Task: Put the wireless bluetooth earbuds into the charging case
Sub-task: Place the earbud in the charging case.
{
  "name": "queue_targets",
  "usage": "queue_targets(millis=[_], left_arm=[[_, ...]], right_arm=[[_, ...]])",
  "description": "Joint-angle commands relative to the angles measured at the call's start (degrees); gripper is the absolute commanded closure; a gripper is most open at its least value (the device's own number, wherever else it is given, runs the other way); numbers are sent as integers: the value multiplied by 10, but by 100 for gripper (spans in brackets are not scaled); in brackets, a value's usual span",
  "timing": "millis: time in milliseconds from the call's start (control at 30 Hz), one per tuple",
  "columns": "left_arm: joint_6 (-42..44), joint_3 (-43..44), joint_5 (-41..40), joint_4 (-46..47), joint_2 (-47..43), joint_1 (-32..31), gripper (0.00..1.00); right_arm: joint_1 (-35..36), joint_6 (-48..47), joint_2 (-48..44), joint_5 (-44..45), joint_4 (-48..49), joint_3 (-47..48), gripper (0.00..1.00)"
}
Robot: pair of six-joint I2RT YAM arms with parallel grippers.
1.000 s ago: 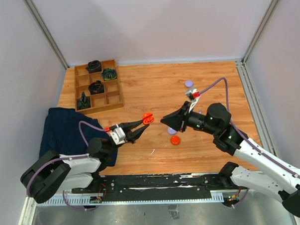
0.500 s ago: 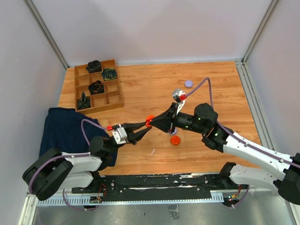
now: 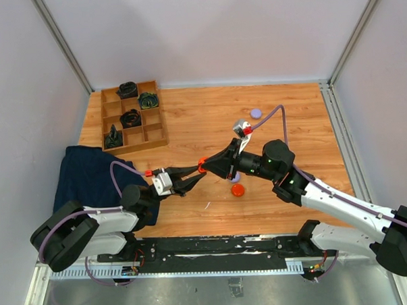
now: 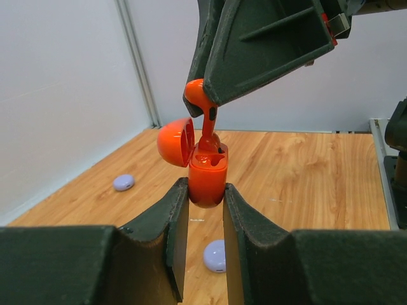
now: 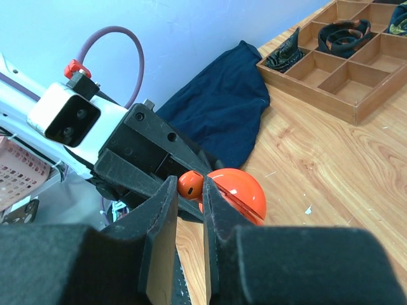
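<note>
— Held what in the left gripper [image 4: 205, 189]?
— Pinched an open orange case [image 4: 207, 178], up off the table [image 4: 305, 171].
— And in the right gripper [image 5: 187, 185]?
— Squeezed an orange earbud [image 4: 196, 95] from above, stem tip down in the case's mouth.
— Spotted anything else?
— Two lavender discs [image 4: 215, 256] down on the table.

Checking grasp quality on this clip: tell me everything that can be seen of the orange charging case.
The orange charging case is a small, glossy, rounded shell that looks like plastic. Its lid is hinged open and tipped to the left in the left wrist view. The case stands upright in the air, pinched at its lower body between the fingers of the left gripper. An orange earbud, held by the right gripper, reaches stem-first into its open top.
</note>
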Motion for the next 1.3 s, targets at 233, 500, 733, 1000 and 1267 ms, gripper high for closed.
queue_targets(millis=[233,500,733,1000,1267], left_arm=[[1,14,-21,139,-17,-4,100],[1,18,-25,139,-26,-4,100],[1,17,-28,139,-37,-4,100],[3,22,-35,139,-37,-4,100],[-1,27,-32,139,-30,-4,100]], right_arm=[[14,49,0,19,51,-19,89],[16,74,4,36,66,-31,89],[18,87,-5,70,62,-39,89],[21,94,-33,127,37,-52,84],[23,87,-29,137,4,-36,82]])
